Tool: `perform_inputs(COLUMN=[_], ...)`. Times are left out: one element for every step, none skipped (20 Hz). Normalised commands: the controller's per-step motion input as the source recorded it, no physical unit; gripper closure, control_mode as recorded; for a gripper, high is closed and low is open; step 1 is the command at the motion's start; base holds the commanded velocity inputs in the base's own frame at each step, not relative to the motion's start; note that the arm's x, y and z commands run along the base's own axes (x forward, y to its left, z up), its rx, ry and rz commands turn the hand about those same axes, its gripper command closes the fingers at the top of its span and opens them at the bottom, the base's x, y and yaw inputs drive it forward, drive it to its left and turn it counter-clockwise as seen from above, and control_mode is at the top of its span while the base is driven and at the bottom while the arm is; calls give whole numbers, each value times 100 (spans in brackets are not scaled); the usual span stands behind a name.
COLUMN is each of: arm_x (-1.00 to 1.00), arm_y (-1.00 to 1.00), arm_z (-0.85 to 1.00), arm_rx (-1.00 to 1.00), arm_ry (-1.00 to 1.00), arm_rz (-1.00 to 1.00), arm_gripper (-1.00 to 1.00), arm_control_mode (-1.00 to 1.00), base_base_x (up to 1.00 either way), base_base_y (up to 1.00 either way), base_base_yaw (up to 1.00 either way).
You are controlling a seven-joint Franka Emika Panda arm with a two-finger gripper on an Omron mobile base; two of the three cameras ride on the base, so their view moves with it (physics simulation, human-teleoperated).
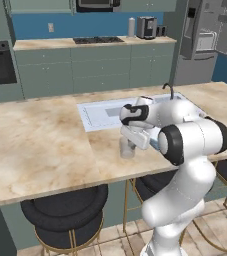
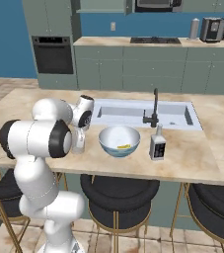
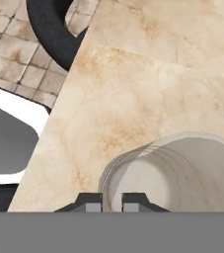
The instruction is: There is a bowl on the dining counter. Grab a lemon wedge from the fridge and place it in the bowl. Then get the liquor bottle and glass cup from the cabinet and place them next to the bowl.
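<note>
The clear glass cup (image 1: 127, 149) (image 2: 78, 142) (image 3: 182, 168) is upright at the surface of the dining counter (image 1: 35, 145), left of the bowl. My gripper (image 1: 129, 142) (image 2: 79, 133) (image 3: 111, 202) comes down on it from above, shut on its rim wall. The pale bluish-white bowl (image 2: 118, 141) sits near the counter's front edge with the yellow lemon wedge (image 2: 124, 146) inside. The pale liquor bottle (image 2: 157, 144) with its dark label stands just right of the bowl. The fridge (image 1: 205, 35) is at the back right with a door open.
The white inset sink (image 2: 133, 113) and its dark faucet (image 2: 153, 111) lie behind the bowl. Black stools (image 1: 65, 210) (image 2: 118, 192) stand under the counter's front edge. My own arm (image 1: 195, 140) hides the bowl area in the left base view.
</note>
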Motion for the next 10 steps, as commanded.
perform_inputs(arm_x=[26, 22, 20, 11, 5, 1, 0, 0, 0, 0], arm_y=[2, 2, 4, 5, 9, 10, 11, 11, 11, 10], arm_z=[-20, -23, -23, -25, -25, -26, -26, -25, -26, -25], arm_rx=[0, 0, 0, 0, 0, 0, 0, 0, 0, 0], arm_ry=[3, 2, 0, 0, 0, 0, 0, 0, 0, 0], arm_rz=[-6, -6, -6, -5, -5, -4, -4, -4, -4, -4], arm_gripper=[100, 100, 100, 100, 100, 100, 100, 100, 100, 100], arm_control_mode=[-100, -100, -100, -100, -100, -100, -100, -100, -100, -100], base_base_x=[0, 0, 0, 0, 0, 0, 0, 0, 0, 0], base_base_y=[0, 0, 0, 0, 0, 0, 0, 0, 0, 0], base_base_yaw=[0, 0, 0, 0, 0, 0, 0, 0, 0, 0])
